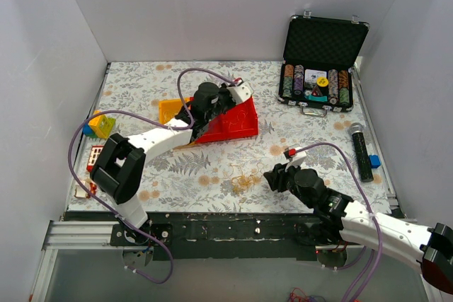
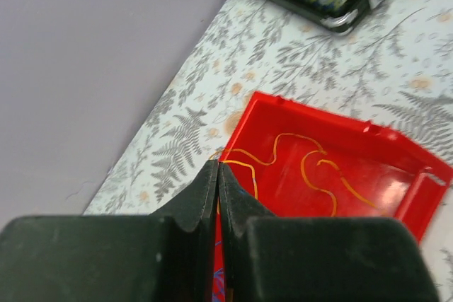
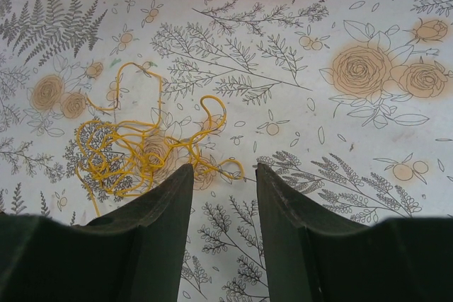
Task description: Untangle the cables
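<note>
While left jaws press together above red tray (image 2: 396, 167), right jaws spread beside cables (image 3: 134, 150)

You find the cables in two places. The main bundle (image 3: 134, 153) is a loose tangle of very thin yellow-orange wire lying flat on the floral worktop (image 3: 354, 146). Its loops overlap densely on one side, and a few larger open loops extend toward the far edge. From above, this bundle (image 1: 244, 182) lies near the front edge, about mid-width. A separate strand (image 2: 311, 171), also yellow-orange, lies in the red tray (image 2: 403, 182), wavy and unknotted. Its near end reaches the closed tips of the left tool (image 2: 218, 169); you cannot tell whether it is pinched there.
</note>
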